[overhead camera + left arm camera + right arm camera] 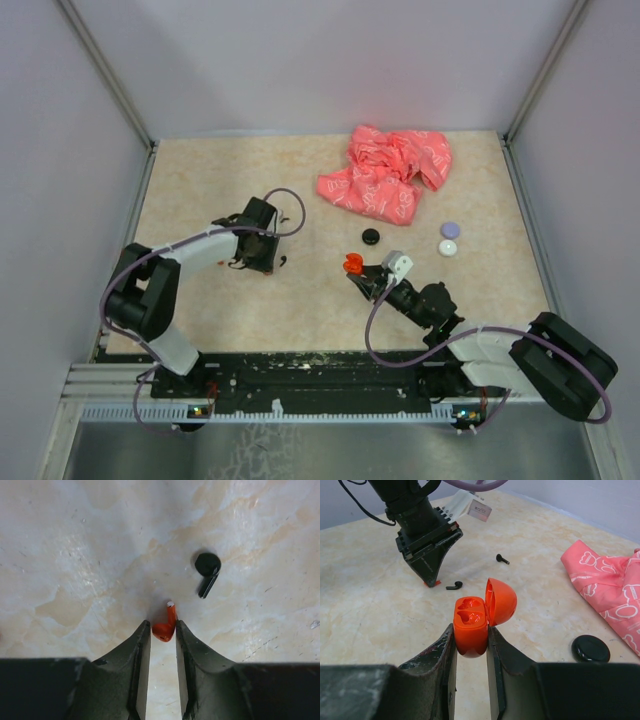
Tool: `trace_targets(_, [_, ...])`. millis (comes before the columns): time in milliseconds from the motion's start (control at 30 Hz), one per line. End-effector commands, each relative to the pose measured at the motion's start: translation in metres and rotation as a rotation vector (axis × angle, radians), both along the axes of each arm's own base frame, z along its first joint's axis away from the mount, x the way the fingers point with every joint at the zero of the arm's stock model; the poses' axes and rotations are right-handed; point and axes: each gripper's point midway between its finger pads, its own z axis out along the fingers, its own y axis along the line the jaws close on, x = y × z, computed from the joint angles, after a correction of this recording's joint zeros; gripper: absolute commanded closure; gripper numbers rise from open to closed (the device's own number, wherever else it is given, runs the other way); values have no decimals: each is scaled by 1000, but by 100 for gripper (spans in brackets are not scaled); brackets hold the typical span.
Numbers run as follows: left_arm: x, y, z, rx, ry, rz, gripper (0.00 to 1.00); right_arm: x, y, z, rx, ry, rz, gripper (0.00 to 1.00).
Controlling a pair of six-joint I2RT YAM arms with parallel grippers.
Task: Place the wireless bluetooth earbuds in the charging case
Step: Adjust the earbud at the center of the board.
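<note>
My left gripper (163,625) points down at the table, partly open, with a small orange earbud (166,625) just ahead of its fingertips. A black earbud (206,570) lies on the table just beyond, apart from the fingers. In the right wrist view that black earbud (454,585) lies beside the left gripper's tip, and a second black earbud (502,559) lies farther back. My right gripper (471,630) is shut on the orange charging case (470,625), held upright with its lid (501,601) swung open. Both wells in the case are empty. From above, the case (352,264) sits right of centre.
A crumpled pink cloth (385,172) lies at the back right. A black disc (371,236) sits near the case, with a purple disc (449,228) and a white disc (448,247) farther right. Walls enclose the table on three sides.
</note>
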Motion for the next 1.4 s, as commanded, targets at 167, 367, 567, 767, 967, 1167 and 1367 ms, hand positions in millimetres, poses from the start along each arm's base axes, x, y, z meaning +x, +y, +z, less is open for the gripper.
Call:
trace_targets(167, [-23, 23, 7, 82, 16, 104, 55, -1, 7, 25, 52, -70, 27, 100])
trace_targets(367, [-15, 27, 8, 98, -18, 156, 53, -2, 7, 25, 50, -73, 28, 100])
trace_targets(567, [-2, 42, 9, 155, -70, 238, 53, -2, 6, 25, 49, -73, 27, 100])
trace_targets(767, [11, 37, 20, 112, -112, 263, 53, -2, 6, 25, 48, -74, 28, 100])
trace_targets(967, [8, 19, 41, -14, -127, 258, 50, -2, 6, 25, 48, -73, 28, 100])
trace_targets(1167, [7, 5, 42, -67, -112, 239, 50, -2, 8, 24, 48, -72, 34, 100])
trace_targets(1367, [8, -2, 31, -56, -83, 225, 53, -2, 6, 24, 44, -73, 29, 100])
